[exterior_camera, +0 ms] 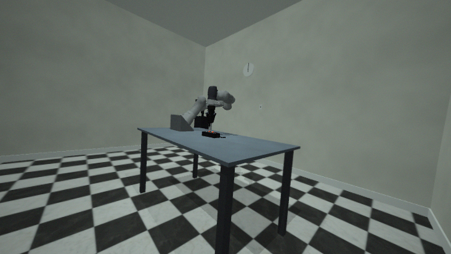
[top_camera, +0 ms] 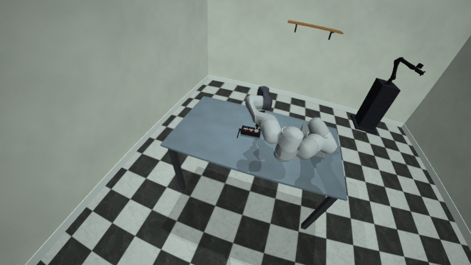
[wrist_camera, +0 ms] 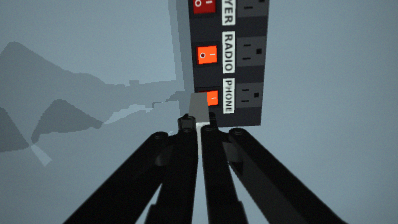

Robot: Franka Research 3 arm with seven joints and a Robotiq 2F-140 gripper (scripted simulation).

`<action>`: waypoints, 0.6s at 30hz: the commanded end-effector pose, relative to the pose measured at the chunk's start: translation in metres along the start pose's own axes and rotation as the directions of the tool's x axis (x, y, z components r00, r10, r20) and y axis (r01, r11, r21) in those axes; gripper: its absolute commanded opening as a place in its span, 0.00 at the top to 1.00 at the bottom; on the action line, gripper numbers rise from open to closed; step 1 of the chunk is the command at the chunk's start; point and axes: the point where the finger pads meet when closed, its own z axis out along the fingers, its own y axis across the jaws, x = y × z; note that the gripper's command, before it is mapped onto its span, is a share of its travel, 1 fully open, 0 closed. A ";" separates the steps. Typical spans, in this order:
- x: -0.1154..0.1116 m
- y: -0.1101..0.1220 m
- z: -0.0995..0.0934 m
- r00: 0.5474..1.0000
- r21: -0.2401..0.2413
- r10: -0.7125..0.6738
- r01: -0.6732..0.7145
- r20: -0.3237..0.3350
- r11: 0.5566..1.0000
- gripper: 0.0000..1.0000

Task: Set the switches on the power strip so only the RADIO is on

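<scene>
A black power strip [top_camera: 248, 131] [exterior_camera: 211, 134] [wrist_camera: 252, 75] lies flat on the blue-grey table [top_camera: 210, 131] [exterior_camera: 246, 148]. In the wrist view the RADIO switch [wrist_camera: 207, 55] glows bright orange and the PHONE switch [wrist_camera: 213, 98] glows orange too. A third switch [wrist_camera: 204, 5] above them, next to a label ending in "YER", is darker red. My gripper [wrist_camera: 199, 105] [top_camera: 257, 126] [exterior_camera: 210, 121] is shut and empty. Its tips hover at the PHONE end of the strip, covering the left part of the PHONE switch.
The arm's white links [top_camera: 296, 137] bend low over the right side of the table. A grey base block [exterior_camera: 179, 122] stands at the table's far end. A black pedestal with a camera arm [top_camera: 375, 105] stands on the floor by the wall.
</scene>
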 end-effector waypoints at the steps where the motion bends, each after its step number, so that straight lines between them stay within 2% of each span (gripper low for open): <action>1: 0.001 0.002 0.003 1.000 -0.005 -0.005 0.005 -0.005 1.000 1.00; 18: 0.001 0.002 0.006 1.000 -0.005 -0.005 0.005 -0.005 1.000 1.00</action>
